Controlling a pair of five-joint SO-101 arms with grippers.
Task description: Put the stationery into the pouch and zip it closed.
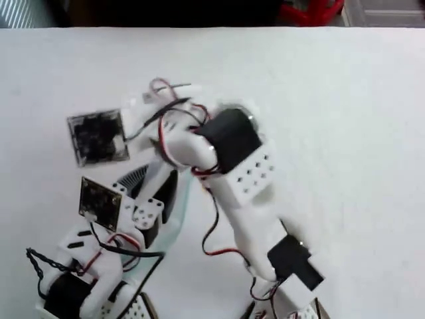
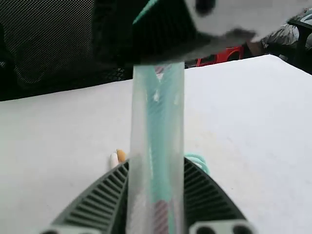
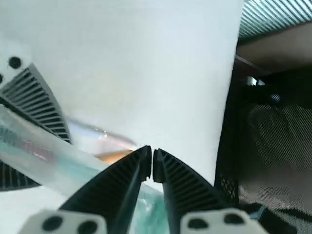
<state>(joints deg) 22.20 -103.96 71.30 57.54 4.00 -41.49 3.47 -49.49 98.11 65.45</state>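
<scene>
Left wrist view has the left gripper [image 2: 156, 168] pinching the translucent pouch [image 2: 157, 112], its ribbed jaws pressed against either side of the strip, a teal band running up the middle. The pouch's far end runs under the right gripper [image 3: 152, 158], whose jaws are pressed together tip to tip; whether they nip the pouch I cannot tell. On the white tabletop [image 2: 253, 126] just beside the pouch lies a small orange-and-white item [image 2: 117, 157], partly hidden by the left jaw. Seen from the high view, both arms and their red and black cables [image 1: 166, 133] overlie most of the pouch. A black mesh chair [image 2: 44, 44] stands behind the tabletop.
</scene>
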